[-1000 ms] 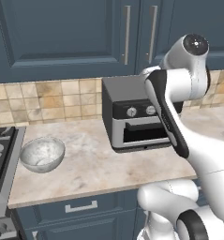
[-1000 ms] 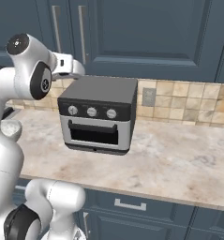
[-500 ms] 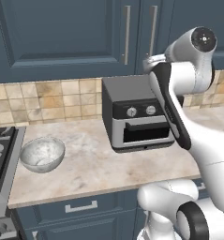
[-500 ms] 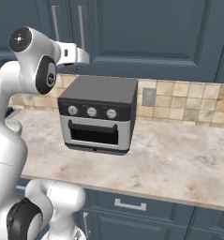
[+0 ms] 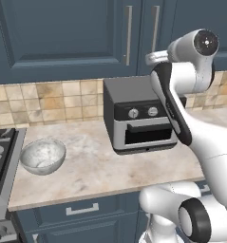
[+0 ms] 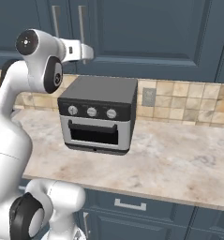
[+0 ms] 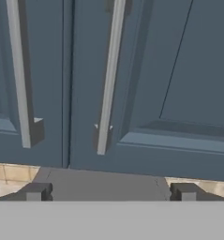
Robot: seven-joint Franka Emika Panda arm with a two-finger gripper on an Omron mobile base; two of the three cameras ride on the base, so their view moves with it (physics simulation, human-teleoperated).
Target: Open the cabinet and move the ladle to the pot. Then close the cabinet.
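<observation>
1. Cabinet (image 5: 67,38): dk slate-blue wall unit above counter, both doors shut. Two vertical silver bar handles sit side by side at the centre seam. Step in hand, by my read: reach for a handle to open.
2. Counter (image 6: 179,159): beige marble top, tan tile backsplash behind, blue drawer fronts below.
3. Toaster oven (image 5: 134,118): dk grey, stands directly under the handles, so approach from above its top, not through it.
4. Stove (image 5: 1,156): at counter's left end in left base view.
5. Bowl (image 5: 42,155): pale, near the stove, well apart from the oven.
6. Right door handle (image 7: 108,79): roughly centred in hand view, lower end just above the fingertips. Suggest rising a bit, straddling bar mid-length, then closing & pulling in an arc about the far hinge.
7. Gripper (image 7: 109,191): fingers spread wide, nothing between them, short of the handle.
8. Ladle & pot: not located; ladle presumably inside.
</observation>
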